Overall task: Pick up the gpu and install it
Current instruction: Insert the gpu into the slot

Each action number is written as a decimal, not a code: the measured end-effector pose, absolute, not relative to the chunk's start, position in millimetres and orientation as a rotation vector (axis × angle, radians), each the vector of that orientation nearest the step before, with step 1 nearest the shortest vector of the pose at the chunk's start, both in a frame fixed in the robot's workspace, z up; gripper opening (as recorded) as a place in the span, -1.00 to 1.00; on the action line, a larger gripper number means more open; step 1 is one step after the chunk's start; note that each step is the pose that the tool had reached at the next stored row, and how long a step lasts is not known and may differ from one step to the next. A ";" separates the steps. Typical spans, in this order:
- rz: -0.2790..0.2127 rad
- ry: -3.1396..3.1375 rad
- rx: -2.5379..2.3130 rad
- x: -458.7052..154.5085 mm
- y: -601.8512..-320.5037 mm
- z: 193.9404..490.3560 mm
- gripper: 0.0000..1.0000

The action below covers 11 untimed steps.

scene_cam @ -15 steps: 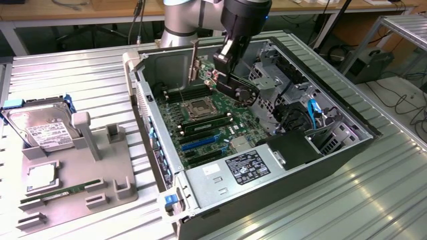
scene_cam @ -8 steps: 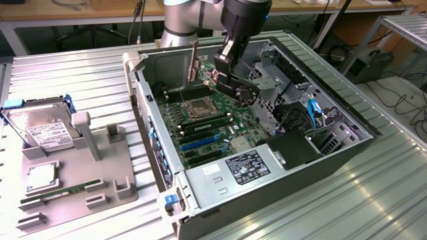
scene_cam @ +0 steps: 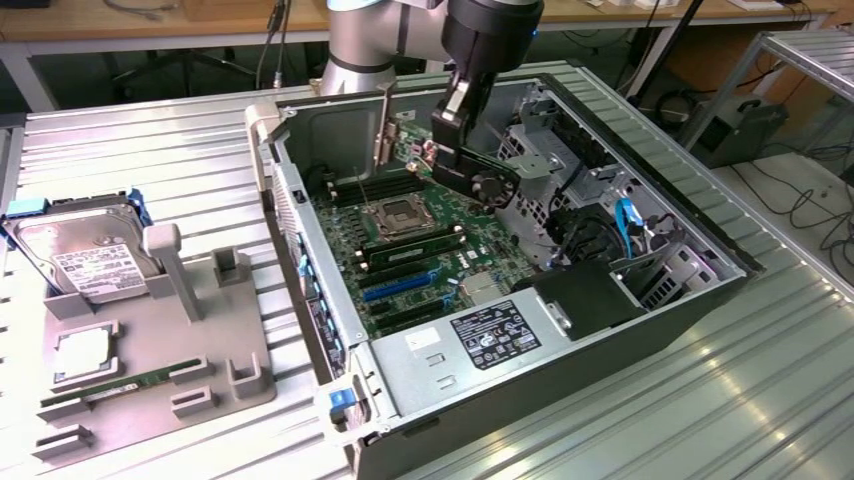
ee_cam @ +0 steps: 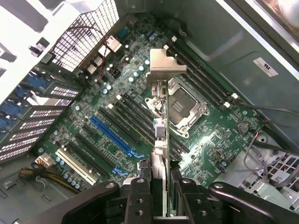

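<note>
The gpu [scene_cam: 467, 168] hangs over the open computer case [scene_cam: 320, 300], a black card with a silvery end bracket [scene_cam: 386, 125] at its far end. My gripper [scene_cam: 451, 125] is shut on the card and holds it above the green motherboard [scene_cam: 407, 255]. In the wrist view the gpu [ee_cam: 160, 126] appears edge-on between my fingers [ee_cam: 140, 196], its bracket [ee_cam: 164, 65] pointing away over the CPU socket [ee_cam: 180, 108]. The blue slot [ee_cam: 112, 135] and black slots lie below, apart from the card.
A grey fixture [scene_cam: 147, 330] on the exterior view's left carries a silver hard drive [scene_cam: 80, 258], a CPU [scene_cam: 83, 355] and a green RAM stick [scene_cam: 107, 392]. Inside the case are a silvery power supply [scene_cam: 494, 335], drive cages and cables [scene_cam: 627, 225].
</note>
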<state>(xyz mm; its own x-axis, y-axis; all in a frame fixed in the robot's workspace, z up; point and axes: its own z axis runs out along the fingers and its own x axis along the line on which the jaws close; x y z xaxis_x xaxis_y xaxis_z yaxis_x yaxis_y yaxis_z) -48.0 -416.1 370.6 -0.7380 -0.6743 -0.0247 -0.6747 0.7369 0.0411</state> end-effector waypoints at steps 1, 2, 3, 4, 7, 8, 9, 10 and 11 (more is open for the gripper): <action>0.074 2.917 -1.141 -48.0 -416.1 370.6 -0.47; 0.074 2.914 -1.149 -48.0 -416.1 370.6 -0.47; 0.074 2.911 -1.159 -48.0 -416.1 370.6 -0.47; 0.074 2.908 -1.165 -48.0 -416.1 370.6 -0.47; 0.074 2.899 -1.190 -48.0 -416.1 370.6 -0.47; 0.074 2.896 -1.196 -48.0 -416.1 370.6 -0.47; 0.074 2.893 -1.203 -47.9 -416.1 370.6 -0.47; 0.074 2.891 -1.211 -47.9 -416.1 370.6 -0.47; 0.074 2.887 -1.219 -48.0 -416.1 370.6 -0.47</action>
